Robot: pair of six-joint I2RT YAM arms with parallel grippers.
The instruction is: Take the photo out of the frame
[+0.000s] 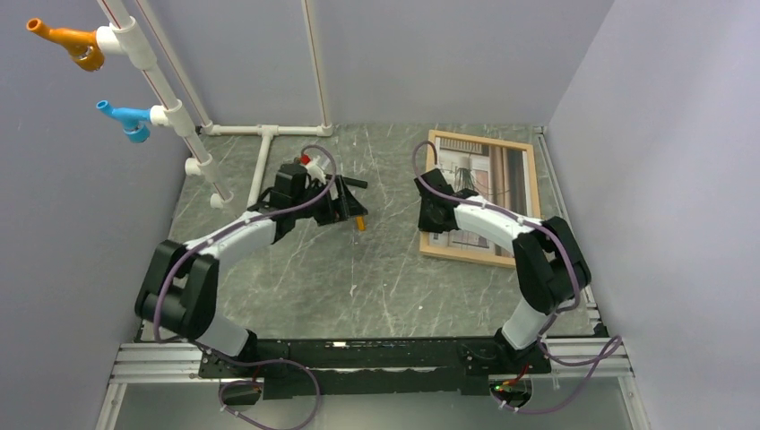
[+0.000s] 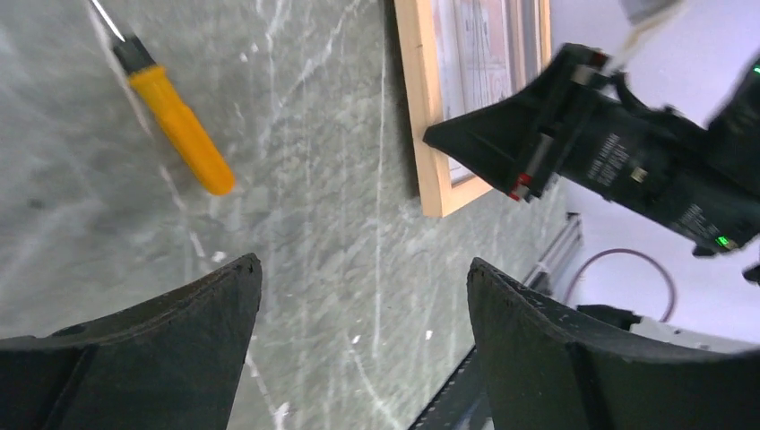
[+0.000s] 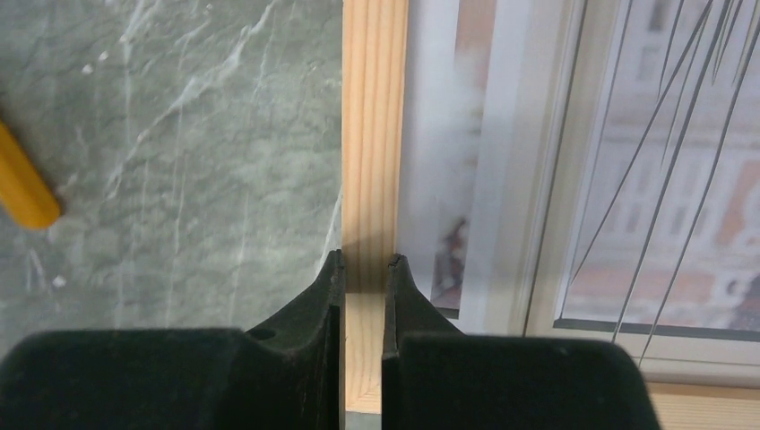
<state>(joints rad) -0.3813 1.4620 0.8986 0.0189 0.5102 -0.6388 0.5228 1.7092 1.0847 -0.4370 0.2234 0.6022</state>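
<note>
The light wood frame [image 1: 485, 139] lies at the right of the table with the photo [image 1: 502, 179] inside it, a beige-and-brown scene with thin dark plant lines. My right gripper [image 1: 436, 218] is shut on the frame's left border near its near-left corner. In the right wrist view the fingers [image 3: 323, 296] sit on either side of the wood strip [image 3: 374, 134], with the photo [image 3: 627, 179] to the right. My left gripper [image 1: 345, 204] hovers open and empty over the table's middle. In the left wrist view its gap [image 2: 363, 269] shows only bare table, and the frame's corner [image 2: 421, 107] lies ahead.
An orange-handled screwdriver [image 1: 359, 224] lies on the grey marbled table between the arms; it also shows in the left wrist view [image 2: 179, 125] and the right wrist view [image 3: 22, 188]. White pipe structure [image 1: 260, 134] stands at the back left. Walls close in on both sides.
</note>
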